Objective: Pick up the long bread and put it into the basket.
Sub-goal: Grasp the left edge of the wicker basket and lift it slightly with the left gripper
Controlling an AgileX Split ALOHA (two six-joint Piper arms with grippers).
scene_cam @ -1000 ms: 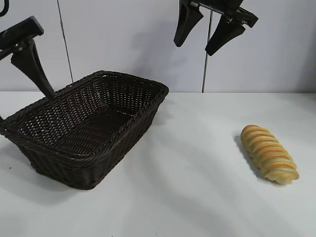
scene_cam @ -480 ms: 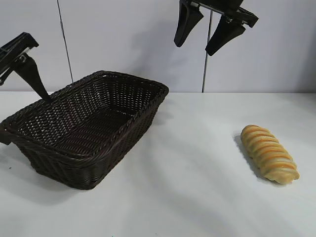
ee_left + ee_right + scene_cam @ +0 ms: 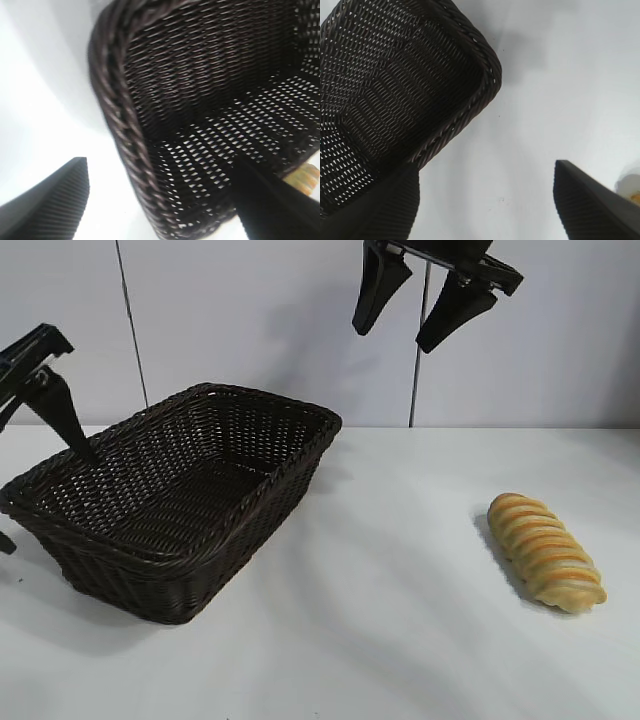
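The long bread, golden-tan with orange-brown ridges, lies on the white table at the right, far from both grippers. The basket, dark-brown wicker, stands at the left and holds nothing. My left gripper hangs open at the basket's left end, one finger over the rim and one outside it. In the left wrist view the open left gripper straddles the braided basket rim, and a sliver of bread shows beyond. My right gripper is open, high above the table between basket and bread.
The right wrist view shows the open right gripper over bare white table, the basket corner to one side and an edge of the bread to the other. A pale wall stands behind the table.
My left gripper has moved down and toward the left edge, ending at the basket's left end. The right gripper, basket and bread have not moved.
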